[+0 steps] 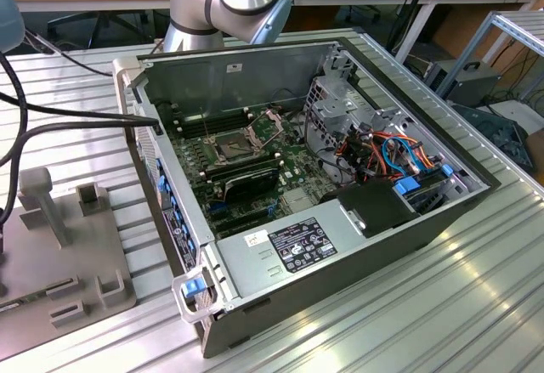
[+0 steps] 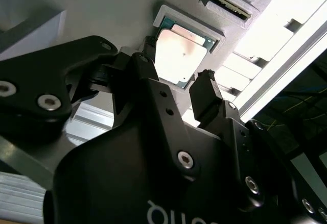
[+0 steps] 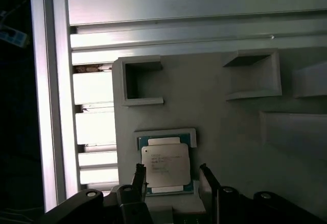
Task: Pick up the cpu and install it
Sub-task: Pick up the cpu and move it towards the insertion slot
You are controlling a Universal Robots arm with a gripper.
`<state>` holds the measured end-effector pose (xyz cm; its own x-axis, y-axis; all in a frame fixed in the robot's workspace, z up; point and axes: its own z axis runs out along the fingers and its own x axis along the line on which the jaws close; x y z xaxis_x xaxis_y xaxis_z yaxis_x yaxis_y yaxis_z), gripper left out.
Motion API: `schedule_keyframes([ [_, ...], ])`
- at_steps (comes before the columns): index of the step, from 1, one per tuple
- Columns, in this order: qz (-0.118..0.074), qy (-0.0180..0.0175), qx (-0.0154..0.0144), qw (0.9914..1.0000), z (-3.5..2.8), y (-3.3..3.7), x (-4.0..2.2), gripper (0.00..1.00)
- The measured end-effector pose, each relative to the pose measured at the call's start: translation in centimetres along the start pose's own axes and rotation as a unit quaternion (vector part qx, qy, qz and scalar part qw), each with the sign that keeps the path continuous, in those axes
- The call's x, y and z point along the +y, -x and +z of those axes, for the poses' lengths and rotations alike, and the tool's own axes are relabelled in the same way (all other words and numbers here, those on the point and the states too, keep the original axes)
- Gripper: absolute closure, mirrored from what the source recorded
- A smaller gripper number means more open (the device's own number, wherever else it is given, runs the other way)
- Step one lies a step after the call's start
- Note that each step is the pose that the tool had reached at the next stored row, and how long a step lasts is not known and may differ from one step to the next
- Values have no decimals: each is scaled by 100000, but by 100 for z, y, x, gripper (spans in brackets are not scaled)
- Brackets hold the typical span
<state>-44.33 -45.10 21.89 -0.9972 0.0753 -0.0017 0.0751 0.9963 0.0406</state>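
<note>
First wrist view: cpu [image 3: 164,164] lies flat, lid up, in a shallow framed pocket [image 3: 191,134] of the grey fixture plate [image 3: 225,132]. The pocket likely keeps it square for a repeatable pick. My gripper [image 3: 171,172] is spread, one of the fingers [image 3: 139,178] on each side of the chip, pinching nothing. I judge that it straddles the cpu to line up a side grasp.

Exterior view: the fixture plate [image 1: 93,254] sits on the slatted table [image 1: 442,305] at about 9 o'clock from the open computer case [image 1: 340,245]. The motherboard socket [image 1: 231,145] looks open, ready for the chip.

Hidden bits: my gripper body covers the chip's near edge. Can't tell whether the fingers touch its sides. In the second wrist view, glare washes out the cpu [image 2: 181,55].
</note>
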Motion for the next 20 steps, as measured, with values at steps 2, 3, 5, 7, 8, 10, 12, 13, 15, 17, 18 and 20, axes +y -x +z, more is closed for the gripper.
schedule_keyframes([
  [2, 1, 0, -1, 100000, 29, 0, -1, 46],
  [3, 0, -6, 9, 100000, 32, 0, -2, 46],
  [5, 1, -14, 16, 100000, 32, -1, -2, 46],
  [7, 9, -4, 3, 100000, 34, -1, -1, 46],
  [8, 1, -4, 2, 100000, 34, 0, -1, 46],
  [10, -1, -4, 4, 100000, 34, 0, -2, 45],
  [12, -1, -5, 3, 100000, 34, 0, -2, 38],
  [13, -2, -5, 4, 100000, 34, 0, -2, 38],
  [15, -7, 9, -11, 100000, 70, 0, -3, 38],
  [17, -16, -2, 0, 100000, 108, 0, -4, 38],
  [18, -21, 2, -4, 100000, 124, 0, -5, 38],
  [20, -21, -79, 9, 100000, 130, -1, -6, 38],
])
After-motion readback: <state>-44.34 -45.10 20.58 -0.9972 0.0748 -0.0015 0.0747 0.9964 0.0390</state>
